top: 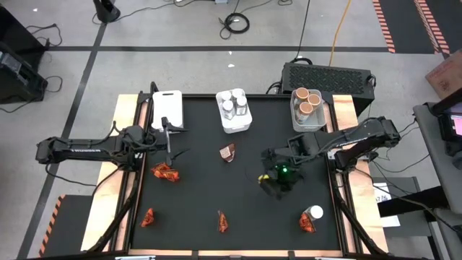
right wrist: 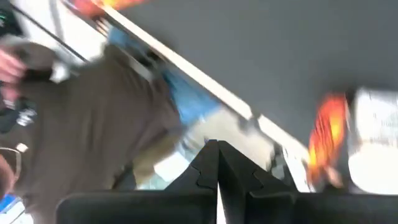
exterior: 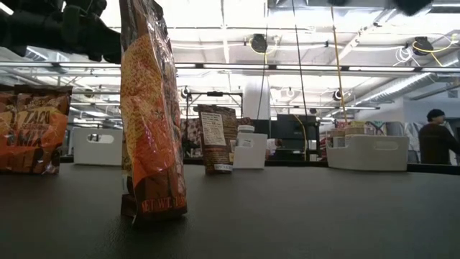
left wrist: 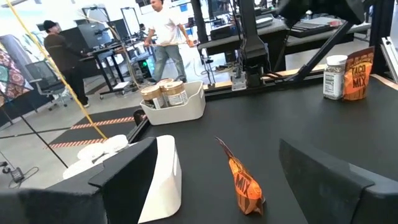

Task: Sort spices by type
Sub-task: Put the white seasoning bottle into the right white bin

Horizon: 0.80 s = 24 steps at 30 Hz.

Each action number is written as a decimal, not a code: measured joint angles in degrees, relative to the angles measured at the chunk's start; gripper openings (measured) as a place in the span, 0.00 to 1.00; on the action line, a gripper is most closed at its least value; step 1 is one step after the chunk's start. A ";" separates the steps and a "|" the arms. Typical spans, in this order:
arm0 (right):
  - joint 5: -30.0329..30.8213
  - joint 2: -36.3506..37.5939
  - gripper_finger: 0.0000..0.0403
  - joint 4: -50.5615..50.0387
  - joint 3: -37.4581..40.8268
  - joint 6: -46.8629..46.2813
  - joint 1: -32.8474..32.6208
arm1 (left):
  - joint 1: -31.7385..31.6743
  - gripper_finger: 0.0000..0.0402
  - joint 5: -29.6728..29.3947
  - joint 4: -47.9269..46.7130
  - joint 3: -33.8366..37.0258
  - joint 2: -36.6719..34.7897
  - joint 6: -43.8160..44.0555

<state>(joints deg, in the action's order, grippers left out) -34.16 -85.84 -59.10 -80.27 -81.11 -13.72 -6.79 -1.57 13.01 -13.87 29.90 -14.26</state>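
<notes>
Red-orange sachets lie on the black table (top: 202, 188): one at the left (top: 165, 172), three along the near edge (top: 148, 217) (top: 222, 222) (top: 308, 222), the last beside a white-lidded jar (top: 315, 213). A browner sachet (top: 228, 152) stands mid-table. Clear jars fill the middle white bin (top: 234, 110); tan-topped tubs fill the right bin (top: 307, 107). My left gripper (top: 172, 141) (left wrist: 217, 152) is open, level, touching nothing. It faces a sachet (left wrist: 244, 183). My right gripper (top: 271, 184) (right wrist: 217, 168) is shut on nothing and hangs tilted down above the table's right half.
An empty white bin (top: 167, 108) stands at the far left. In the low view one sachet (exterior: 151, 108) stands upright close to the near edge. People stand in the room beyond the table (left wrist: 165, 34). Bare black table lies between the sachets.
</notes>
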 joint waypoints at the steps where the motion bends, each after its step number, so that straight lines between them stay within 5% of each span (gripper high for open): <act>1: -1.56 0.00 0.00 -1.62 0.00 -1.26 -0.70 | 0.00 0.84 -0.02 0.31 0.00 0.25 -0.01; 12: 1.16 0.29 0.00 -15.74 0.02 -19.55 -12.59 | 0.00 0.84 2.16 9.33 0.00 3.69 -1.57; 19: 19.35 7.57 0.00 -16.29 0.04 -34.75 -22.77 | 0.00 0.84 3.92 12.33 -0.40 5.97 -1.50; 24: 30.82 8.76 0.00 -17.81 -0.03 -29.84 -28.96 | 0.00 0.84 4.00 12.22 -1.20 7.93 -1.20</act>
<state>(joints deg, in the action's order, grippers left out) -3.34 -77.08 -76.91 -80.30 -110.95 -42.69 -6.79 2.44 25.23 -15.07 37.83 -15.46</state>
